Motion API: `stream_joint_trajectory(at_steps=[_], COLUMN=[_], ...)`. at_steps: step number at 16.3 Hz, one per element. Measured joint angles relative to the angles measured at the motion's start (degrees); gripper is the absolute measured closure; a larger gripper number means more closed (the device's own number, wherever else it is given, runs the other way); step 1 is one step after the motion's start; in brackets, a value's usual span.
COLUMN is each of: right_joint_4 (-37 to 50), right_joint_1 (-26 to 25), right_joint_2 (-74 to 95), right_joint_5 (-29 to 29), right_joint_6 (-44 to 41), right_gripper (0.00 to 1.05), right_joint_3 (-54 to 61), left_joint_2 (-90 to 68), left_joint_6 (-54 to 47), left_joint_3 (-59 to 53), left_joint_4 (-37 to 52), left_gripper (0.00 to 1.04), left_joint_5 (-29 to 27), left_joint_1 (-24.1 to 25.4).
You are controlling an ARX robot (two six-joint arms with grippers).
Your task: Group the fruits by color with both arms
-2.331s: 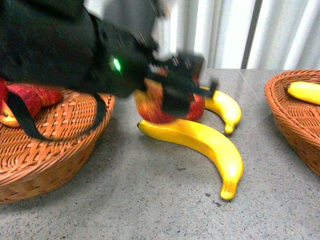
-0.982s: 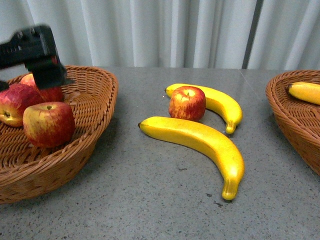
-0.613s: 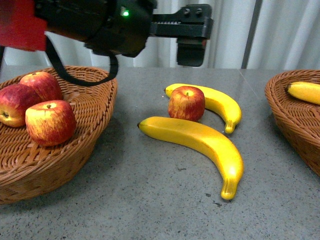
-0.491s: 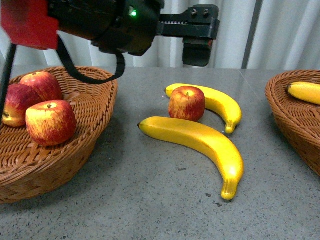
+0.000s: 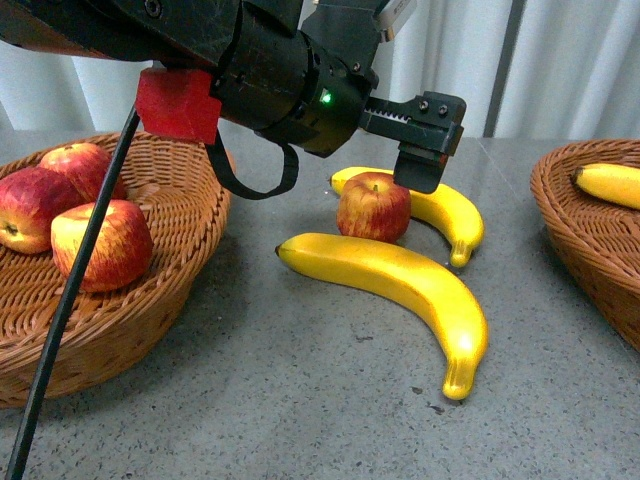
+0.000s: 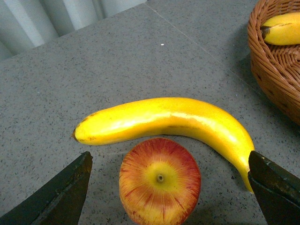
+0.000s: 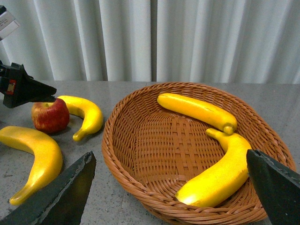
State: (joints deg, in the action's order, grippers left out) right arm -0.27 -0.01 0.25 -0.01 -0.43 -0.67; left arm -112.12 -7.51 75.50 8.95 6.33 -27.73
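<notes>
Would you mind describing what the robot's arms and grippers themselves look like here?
The left arm is bulky and black, with a small green light, a red block, a thin black cable and a looped strap. The left gripper has a toothed rail and black wedge-shaped fingers. The right gripper has matching dark fingers; its arm is out of view.

Right basket [image 5: 590, 255] cut off (front view), far banana [image 5: 450, 208] partly behind apple [image 5: 372, 208]
</notes>
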Motion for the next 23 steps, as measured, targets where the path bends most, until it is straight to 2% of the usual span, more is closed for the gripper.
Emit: stream_joint_trajectory(at_steps=[11, 14, 15, 19, 21, 23], right_joint_4=[0.00, 0.02, 0.00, 0.02, 0.00, 0.02], right_joint_1=[0.00, 0.00, 0.00, 0.00, 0.00, 0.00], right_joint_2=[0.00, 0.00, 0.00, 0.00, 0.00, 0.00], right_joint_5=[0.00, 0.00, 0.00, 0.00, 0.00, 0.00], right_joint_6=[0.00, 0.00, 0.00, 0.00, 0.00, 0.00], right_gripper=[0.07, 0.07, 0.07, 0.07, 0.07, 0.07], right_joint_3=[0.00, 0.00, 0.00, 0.00, 0.00, 0.00], left_joint_2=[-9.79, -10.58, -10.58, -5.97, 0.11, 6.12], left_joint_6=[-1.62, -1.75, -1.73, 0.98, 4.35, 9.51], left_joint_3=[5.51, 6.12, 6.12, 3.61, 2.40, 0.61], left_joint_4=[-0.13, -0.33, -0.33, 0.44, 0.98, -0.94], left_gripper=[0.07, 0.34, 0.39, 0.42, 0.42, 0.42], left_joint_5=[1.46, 1.84, 1.81, -0.02, -3.93, -8.83], left_joint_1=[0.81, 0.79, 0.72, 1.51, 3.43, 7.98])
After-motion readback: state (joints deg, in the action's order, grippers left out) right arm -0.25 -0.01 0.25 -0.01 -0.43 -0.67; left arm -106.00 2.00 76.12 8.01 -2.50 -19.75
